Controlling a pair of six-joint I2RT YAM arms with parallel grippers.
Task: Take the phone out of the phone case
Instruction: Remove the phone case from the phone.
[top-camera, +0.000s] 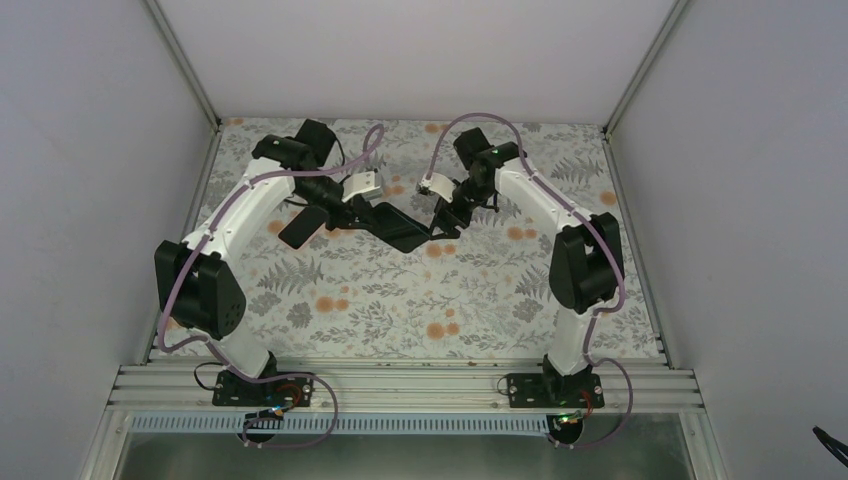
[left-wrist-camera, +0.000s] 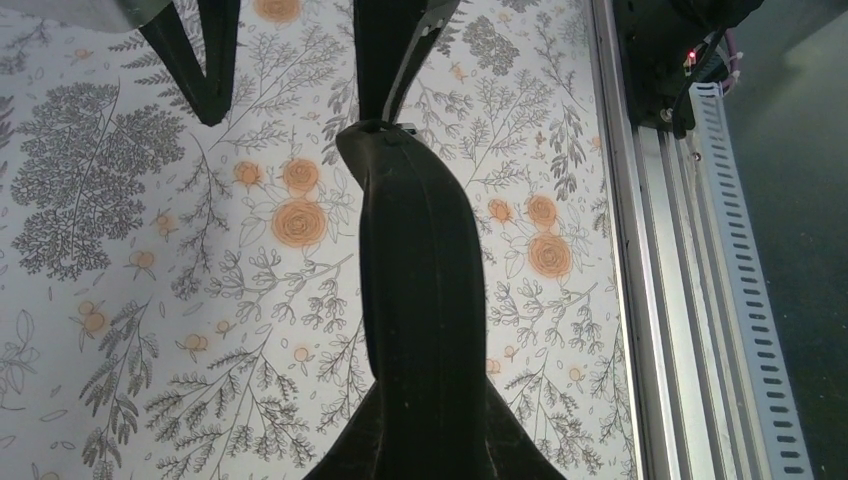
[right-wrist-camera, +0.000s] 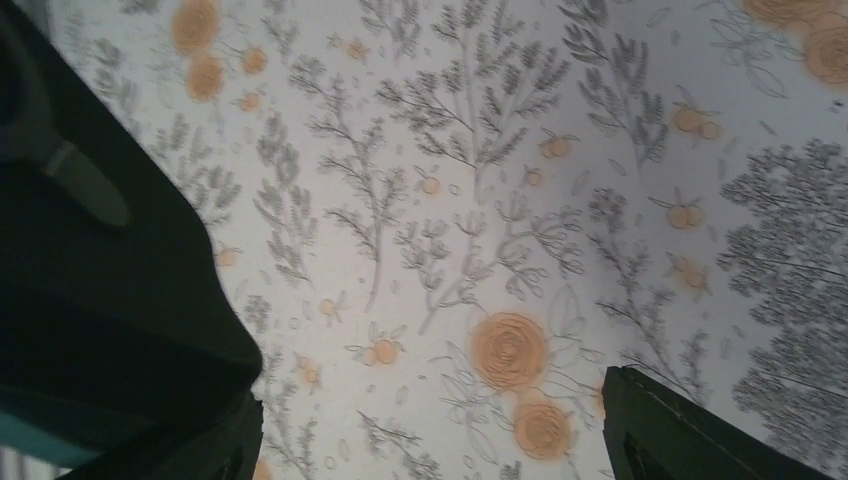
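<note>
A black phone case (top-camera: 400, 228) hangs above the flowered table, and my left gripper (top-camera: 360, 213) is shut on its left end. In the left wrist view the case (left-wrist-camera: 415, 250) runs edge-on away from the left gripper (left-wrist-camera: 425, 440). I cannot tell the phone apart from the case. My right gripper (top-camera: 443, 215) is open at the case's far end (left-wrist-camera: 385, 140). One of its fingers (left-wrist-camera: 390, 50) meets that end and the other finger (left-wrist-camera: 205, 60) stands apart. The right wrist view shows the right gripper (right-wrist-camera: 430, 420) wide open and the black case (right-wrist-camera: 100, 300) against its left finger (right-wrist-camera: 215, 445).
The table (top-camera: 420, 310) wears a floral cloth, with white walls on three sides. A metal rail (top-camera: 400, 385) carrying both arm bases runs along the near edge. A black oblong shape (top-camera: 300, 228) shows beside the left wrist; I cannot tell what it is.
</note>
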